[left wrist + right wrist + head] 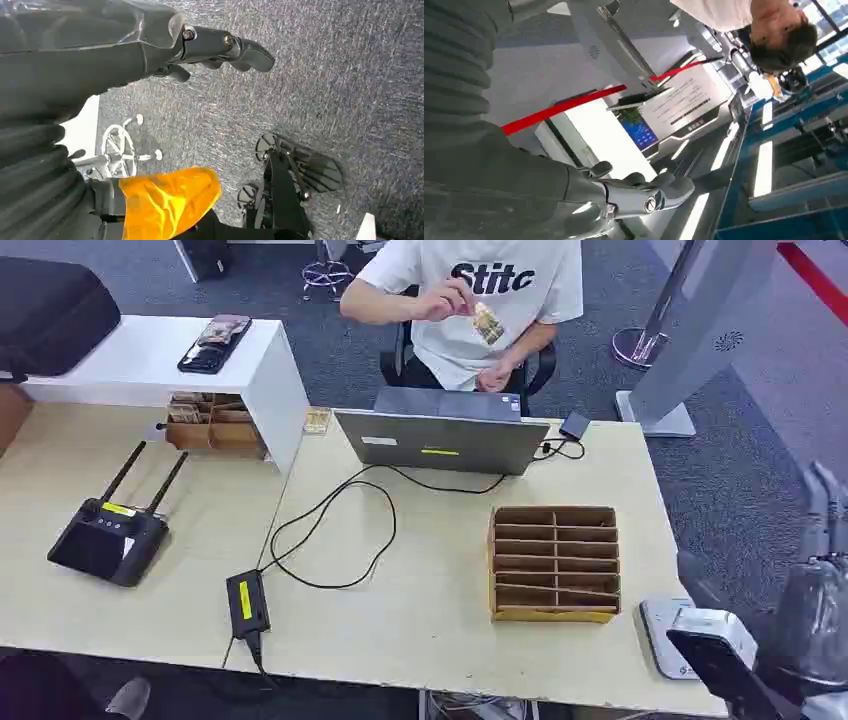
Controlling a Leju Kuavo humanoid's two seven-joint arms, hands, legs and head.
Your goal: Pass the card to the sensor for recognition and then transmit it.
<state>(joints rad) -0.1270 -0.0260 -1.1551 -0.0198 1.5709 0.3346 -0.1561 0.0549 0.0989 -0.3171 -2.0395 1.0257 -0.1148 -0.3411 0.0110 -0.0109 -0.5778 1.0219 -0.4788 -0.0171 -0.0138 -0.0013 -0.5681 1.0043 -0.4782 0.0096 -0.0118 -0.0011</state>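
Observation:
A person in a white T-shirt sits across the table and holds a small yellowish card (pixel 487 323) in front of their chest. The sensor (pixel 700 640), a white base, stands at the table's near right corner. My right hand (pixel 822 540) is raised beyond the table's right edge, just right of the sensor, with its fingers pointing up. Seen from its wrist, the right hand (pixel 644 192) holds nothing, fingers loosely extended. My left hand (pixel 220 47) hangs over the grey carpet with fingers spread and nothing in it.
A cardboard divider box (pixel 555 562) sits left of the sensor. A grey laptop (pixel 440 438) with a cable and power brick (pixel 247 602) occupies the table's middle. A black antenna device (pixel 108 540) lies at left, beside a white shelf (pixel 270 380). A grey kiosk stand (pixel 690 330) rises at back right.

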